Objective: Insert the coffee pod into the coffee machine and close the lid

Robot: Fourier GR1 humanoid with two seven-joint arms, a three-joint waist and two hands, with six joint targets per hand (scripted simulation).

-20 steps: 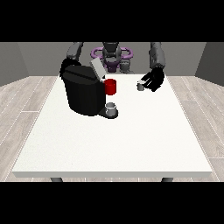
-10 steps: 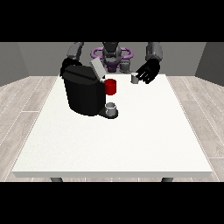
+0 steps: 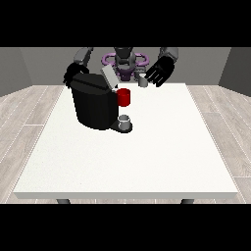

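The hand at the view's right [image 3: 158, 72] is being held up above the far edge of the table [image 3: 147, 157], its fingers spread and curled, and the small grey coffee pod [image 3: 143, 81] is being gripped at its fingertips, clear of the tabletop. Against the frame a second ago, when hand and pod were low near the table surface at the machine's right, both are now being carried higher and inward, towards the black coffee machine [image 3: 93, 105]. The machine's grey lid [image 3: 109, 77] is being kept tilted open. A red part [image 3: 124, 97] is showing at the machine's front, with a grey cup [image 3: 124, 120] sitting on the base below it. The hand at the view's left [image 3: 70, 76] is being held behind the machine's top corner; its fingers cannot be made out.
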